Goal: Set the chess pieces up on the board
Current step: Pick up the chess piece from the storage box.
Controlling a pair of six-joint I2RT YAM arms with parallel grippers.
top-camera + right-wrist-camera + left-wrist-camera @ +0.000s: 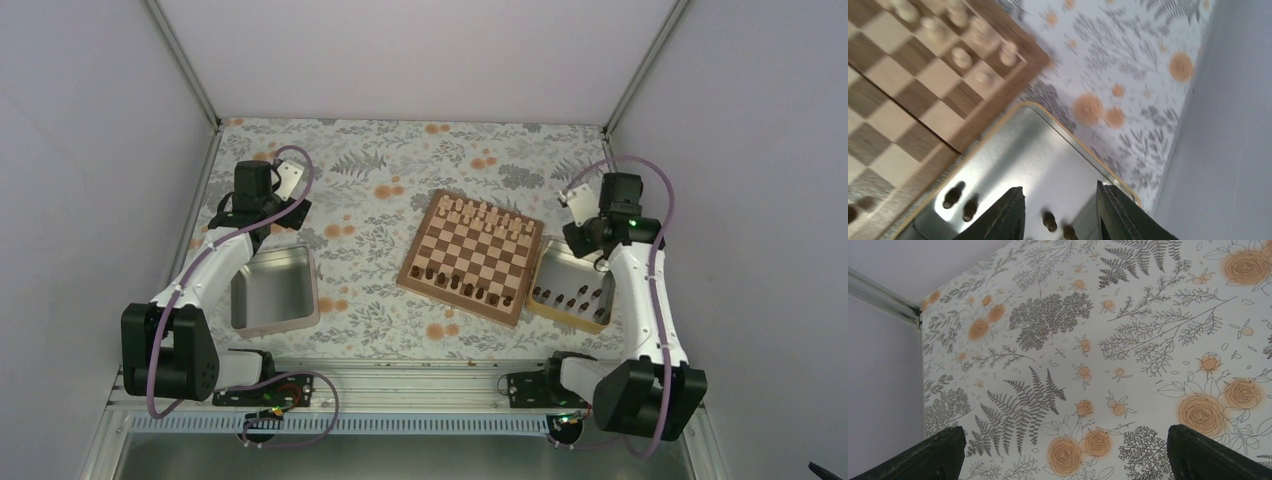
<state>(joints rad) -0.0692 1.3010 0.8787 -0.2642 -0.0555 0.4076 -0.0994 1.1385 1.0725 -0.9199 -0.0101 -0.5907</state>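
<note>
Top external view: the board (472, 256) is a square of light and dark brown checks inside a brown border. It lies slightly askew on the flower-printed tabletop (380, 200), right of the frame's centre. Pale cream pieces (482, 213) stand along its upper edge. The chess pieces (463, 286) are small, dark brown and narrower than a square. A row of them stands along the board's lower edge, and more sit in the tray (556, 275) just beside the board's right side. A grey metal tin (275, 292) lies well apart at the left of the frame, beside the left arm.

Right wrist view, blurred: the right hand (1059, 187) hangs above the tray, its two dark fingers (1008, 215) apart with nothing clamped between them. Dark pieces show in the tray below it, two left of the fingers and two low in the gap. The board's corner with cream pieces fills the upper left.

Left wrist view: the left hand (1064, 429) is spread wide, its fingers at the lower corners of the frame. It is over printed tabletop near a wall corner, with neither board nor pieces in sight.
</note>
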